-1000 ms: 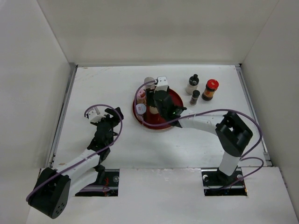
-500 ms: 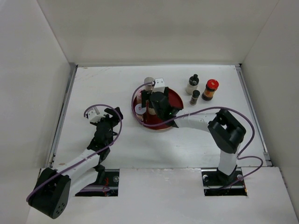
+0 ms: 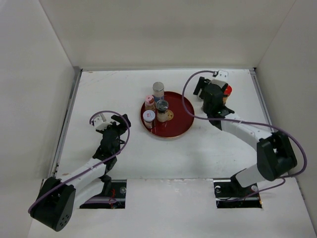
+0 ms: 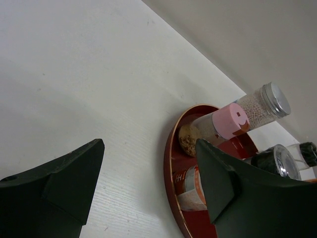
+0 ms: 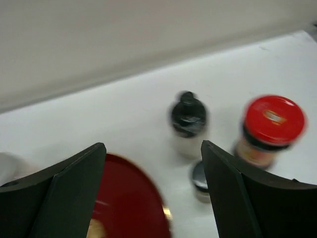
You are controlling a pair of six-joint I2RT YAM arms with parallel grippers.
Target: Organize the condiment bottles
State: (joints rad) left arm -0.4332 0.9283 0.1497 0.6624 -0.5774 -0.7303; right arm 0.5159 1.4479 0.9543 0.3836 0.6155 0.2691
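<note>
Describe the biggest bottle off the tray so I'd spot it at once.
Start at the round red tray. Look right of it, on the white table. Take the rightmost bottle there: its wide red cap stands out beside the black-capped bottle and the small dark-capped jar.

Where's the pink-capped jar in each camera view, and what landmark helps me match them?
Top external: the pink-capped jar stands at the left far side of the red tray.
Left wrist: right of centre, in the tray, beside the silver-capped jar.
Right wrist: not in it.
Shared landmark: the red tray, visible in all three.
</note>
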